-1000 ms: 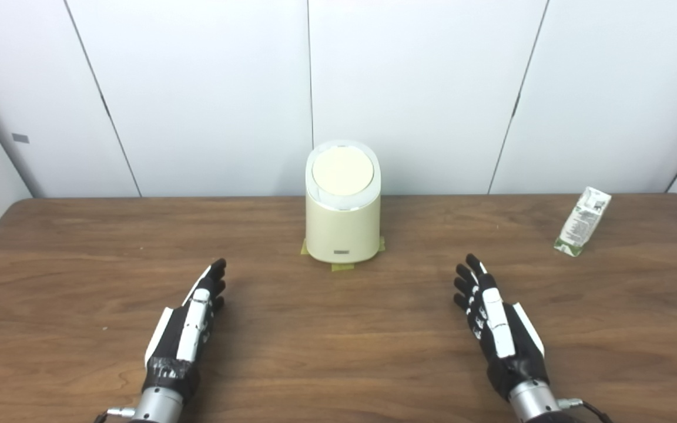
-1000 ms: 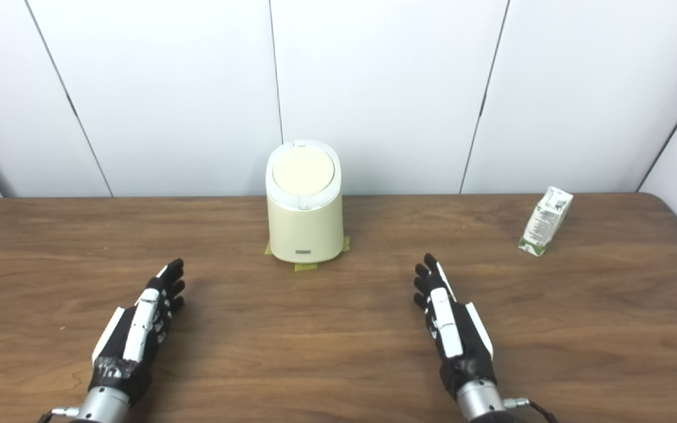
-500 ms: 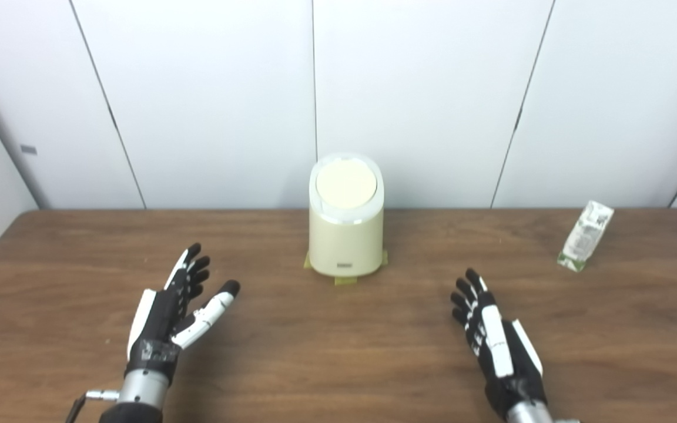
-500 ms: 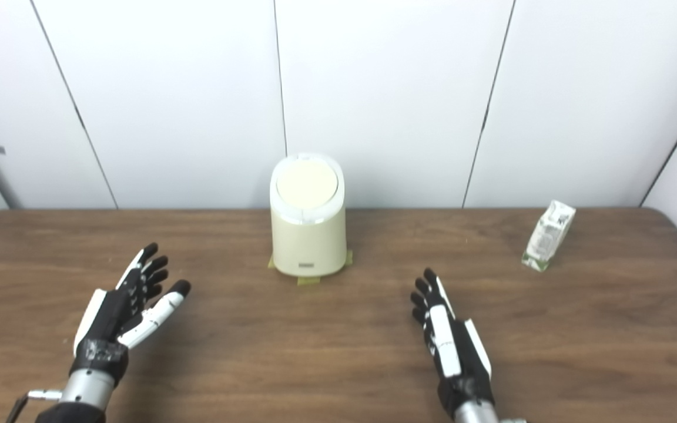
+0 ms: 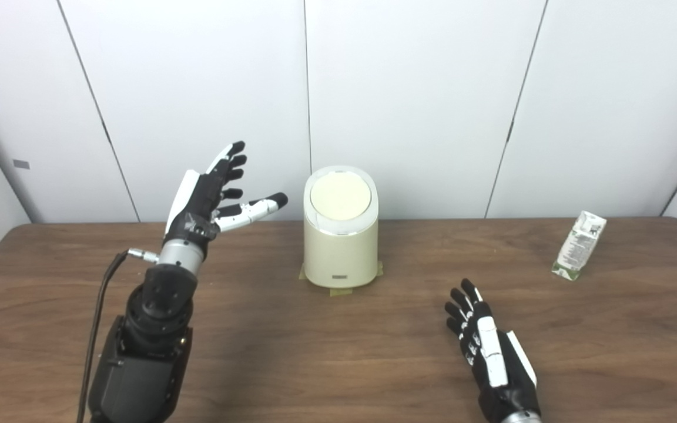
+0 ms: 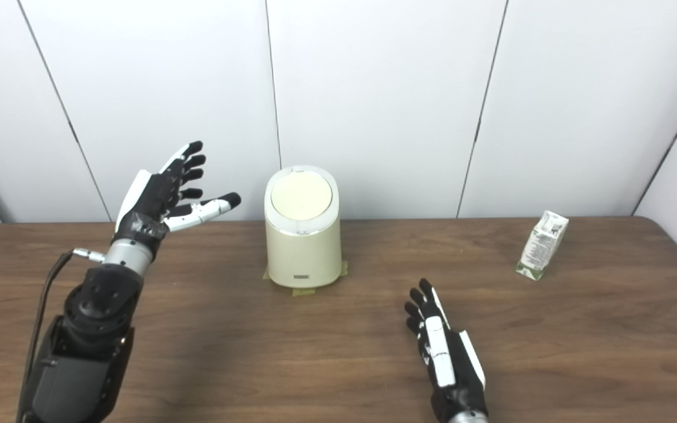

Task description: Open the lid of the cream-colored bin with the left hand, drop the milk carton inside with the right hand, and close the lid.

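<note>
The cream-colored bin (image 5: 340,247) stands at the back middle of the wooden table (image 5: 291,352), its round lid (image 5: 340,197) shut. My left hand (image 5: 212,197) is open and raised in the air to the left of the bin, about level with the lid, thumb pointing toward it, not touching. The milk carton (image 5: 579,245) stands on the table at the far right. My right hand (image 5: 488,349) is open and empty, low over the table at the front right, well short of the carton. The same scene shows in the right eye view, with the bin (image 6: 303,244) and carton (image 6: 542,245).
Yellow tape patches (image 5: 343,291) sit under the bin's base. White wall panels (image 5: 421,100) rise directly behind the table's far edge. A black cable (image 5: 100,305) hangs from my left forearm.
My left hand has risen from the table and moved up toward the bin's left side, thumb spread. My right hand has hardly moved. The camera has tilted, shifting the whole picture.
</note>
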Controlling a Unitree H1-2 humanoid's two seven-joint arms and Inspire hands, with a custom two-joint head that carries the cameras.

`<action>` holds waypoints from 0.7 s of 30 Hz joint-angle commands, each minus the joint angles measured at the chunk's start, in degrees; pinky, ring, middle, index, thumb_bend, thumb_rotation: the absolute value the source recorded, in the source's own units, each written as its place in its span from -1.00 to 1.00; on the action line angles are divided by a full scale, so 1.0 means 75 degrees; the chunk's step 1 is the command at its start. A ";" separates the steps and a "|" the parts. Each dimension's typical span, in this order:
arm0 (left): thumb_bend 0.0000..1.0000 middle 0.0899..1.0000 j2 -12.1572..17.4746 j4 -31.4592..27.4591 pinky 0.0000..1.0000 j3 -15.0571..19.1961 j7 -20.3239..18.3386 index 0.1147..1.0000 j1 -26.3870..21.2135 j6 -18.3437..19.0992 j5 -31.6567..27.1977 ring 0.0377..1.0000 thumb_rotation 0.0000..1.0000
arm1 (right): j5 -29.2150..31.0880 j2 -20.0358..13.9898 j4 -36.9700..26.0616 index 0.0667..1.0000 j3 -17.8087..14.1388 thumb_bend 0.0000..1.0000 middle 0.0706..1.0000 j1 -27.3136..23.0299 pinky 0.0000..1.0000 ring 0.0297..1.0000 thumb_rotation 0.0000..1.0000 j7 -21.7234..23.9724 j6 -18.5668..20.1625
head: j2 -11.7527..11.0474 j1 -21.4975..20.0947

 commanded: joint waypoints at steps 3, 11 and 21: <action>0.75 0.82 0.0053 0.0676 0.55 -0.0340 0.0019 0.88 -0.1208 -0.0394 0.0331 0.77 -0.54 | -0.0004 0.0032 -0.0057 1.00 0.0020 0.29 0.93 -0.0210 0.87 0.89 1.00 0.0009 -0.0323 | -0.0002 0.0007; 0.73 0.82 -0.0051 0.2020 0.50 -0.1102 -0.0088 0.89 -0.2428 -0.0351 0.0903 0.76 -0.59 | -0.0144 0.0082 -0.0056 1.00 0.0051 0.29 0.92 -0.0214 0.84 0.87 1.00 -0.0121 -0.0322 | 0.0018 -0.0022; 0.78 0.77 -0.0125 0.3397 0.42 -0.1760 0.0062 0.83 -0.3220 -0.0589 0.1681 0.71 -0.67 | -0.0021 0.0151 -0.0127 1.00 -0.0026 0.25 0.93 -0.0268 0.93 0.91 1.00 -0.0197 -0.0338 | 0.0061 -0.0042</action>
